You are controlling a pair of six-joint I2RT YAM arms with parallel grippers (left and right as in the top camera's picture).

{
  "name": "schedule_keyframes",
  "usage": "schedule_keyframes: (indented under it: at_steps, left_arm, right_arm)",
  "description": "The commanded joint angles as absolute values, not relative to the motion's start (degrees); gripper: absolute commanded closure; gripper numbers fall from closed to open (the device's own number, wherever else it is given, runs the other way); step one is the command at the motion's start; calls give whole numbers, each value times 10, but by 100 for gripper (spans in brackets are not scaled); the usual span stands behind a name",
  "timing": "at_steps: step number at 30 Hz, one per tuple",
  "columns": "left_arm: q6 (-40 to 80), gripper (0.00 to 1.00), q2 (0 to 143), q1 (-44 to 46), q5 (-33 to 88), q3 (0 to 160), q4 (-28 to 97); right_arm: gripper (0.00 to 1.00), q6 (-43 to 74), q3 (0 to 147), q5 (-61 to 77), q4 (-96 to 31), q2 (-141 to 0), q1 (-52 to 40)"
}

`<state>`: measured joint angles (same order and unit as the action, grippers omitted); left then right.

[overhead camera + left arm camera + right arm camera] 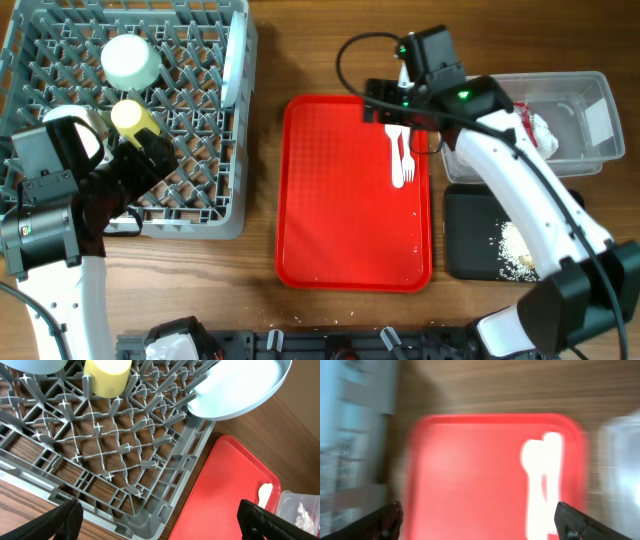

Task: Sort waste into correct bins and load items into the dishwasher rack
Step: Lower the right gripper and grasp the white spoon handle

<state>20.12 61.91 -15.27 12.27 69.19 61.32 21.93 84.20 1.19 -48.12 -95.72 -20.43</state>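
Ahead of the right hand (pixel 480 522), spread wide and empty, the spoon and fork (pixel 542 485) lie toward its right finger on the red tray (pixel 460 470); centre over both handles before descending.

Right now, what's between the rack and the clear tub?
In the overhead view: the red tray, carrying the white cutlery on the edge nearest the clear tub.
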Motion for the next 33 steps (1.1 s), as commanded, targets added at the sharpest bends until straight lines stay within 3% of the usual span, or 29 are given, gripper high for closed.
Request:
schedule_keyframes:
  at_steps: [1, 10, 14, 20, 33]
  left_arm:
    - [200, 0, 617, -152, 119, 694, 611]
    - [200, 0, 617, -152, 119, 694, 611]
    - [200, 0, 617, -152, 119, 694, 611]
    - [200, 0, 617, -152, 119, 694, 611]
    - [200, 0, 617, -152, 119, 694, 611]
  right_arm:
    - [20, 133, 836, -15, -506, -1012, -179]
    - [47, 123, 836, 5, -504, -1148, -178]
    - [47, 126, 835, 8, -499, -1177, -178]
    - [59, 136, 835, 46, -500, -1189, -180]
    - [59, 149, 795, 27, -466, -1190, -180]
